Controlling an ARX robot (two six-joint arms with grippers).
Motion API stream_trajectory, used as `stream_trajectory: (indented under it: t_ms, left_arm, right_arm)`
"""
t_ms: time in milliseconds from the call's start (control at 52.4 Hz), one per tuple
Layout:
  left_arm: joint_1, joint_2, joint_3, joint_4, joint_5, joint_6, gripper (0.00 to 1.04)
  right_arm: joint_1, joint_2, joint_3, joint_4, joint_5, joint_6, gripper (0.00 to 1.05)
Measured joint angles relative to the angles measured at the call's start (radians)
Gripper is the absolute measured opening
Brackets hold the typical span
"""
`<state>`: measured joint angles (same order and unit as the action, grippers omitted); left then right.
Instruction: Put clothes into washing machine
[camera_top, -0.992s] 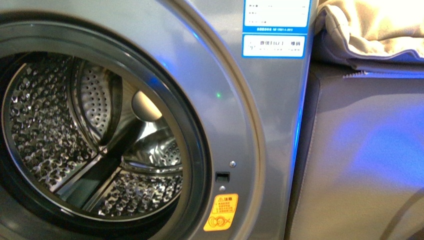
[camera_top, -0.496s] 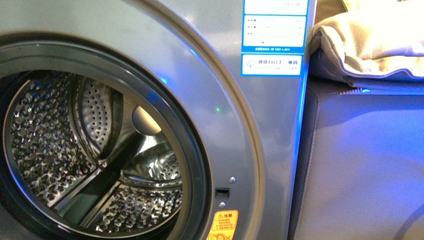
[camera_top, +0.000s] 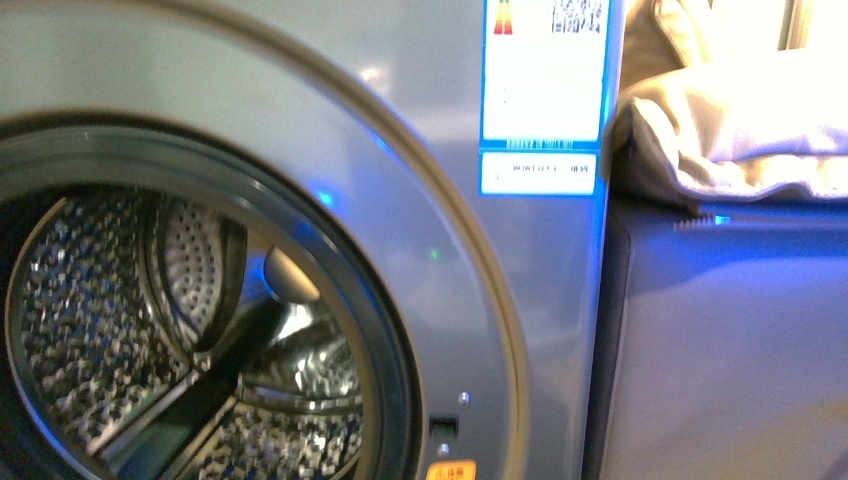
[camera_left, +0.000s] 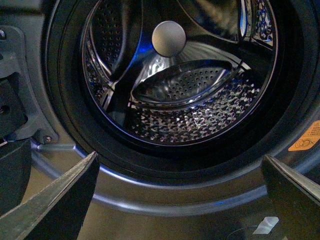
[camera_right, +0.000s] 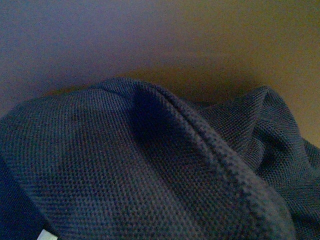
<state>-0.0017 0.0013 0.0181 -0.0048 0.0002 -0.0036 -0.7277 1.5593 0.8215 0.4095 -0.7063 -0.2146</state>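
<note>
Left gripper (camera_left: 180, 156): spread wide, empty, facing silver-grey front-loader washing machine's (camera_top: 430, 200) dimpled steel drum (camera_left: 200, 115). Dark navy knit garment (camera_right: 150, 175): close against right gripper, hold I cannot tell. I'd feed it deep past the black door rim (camera_left: 65, 100).

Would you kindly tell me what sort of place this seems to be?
Most likely a home laundry corner: a front-loading washing machine with its steel drum in view, an energy label on its front, and a beige cushion on grey furniture beside it.

Washing machine (camera_top: 420, 130) label (camera_top: 543, 80), sticker (camera_left: 306, 137): txt illegible.
</note>
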Motion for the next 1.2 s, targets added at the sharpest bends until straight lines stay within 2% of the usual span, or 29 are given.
stream_trajectory:
  t_ms: [343, 610, 858, 992, 1201]
  left_arm:
    - [0.0, 0.0, 0.0, 0.0, 0.0, 0.0, 0.98]
    - [0.0, 0.0, 0.0, 0.0, 0.0, 0.0, 0.98]
    - [0.0, 0.0, 0.0, 0.0, 0.0, 0.0, 0.98]
    - [0.0, 0.0, 0.0, 0.0, 0.0, 0.0, 0.98]
    - [0.0, 0.0, 0.0, 0.0, 0.0, 0.0, 0.98]
  right_arm:
    - [0.006, -0.209, 0.153, 0.005, -0.055, 0.133, 0.14]
    - [0.072, -0.211, 0.461, 0.014, -0.026, 0.3, 0.14]
    - [0.241, -0.236, 0.724, -0.098, 0.045, 0.384, 0.14]
    - [0.366, -0.245, 0.812, -0.188, 0.082, 0.382, 0.14]
    - [0.613, -0.251, 0.951, -0.38, 0.161, 0.362, 0.14]
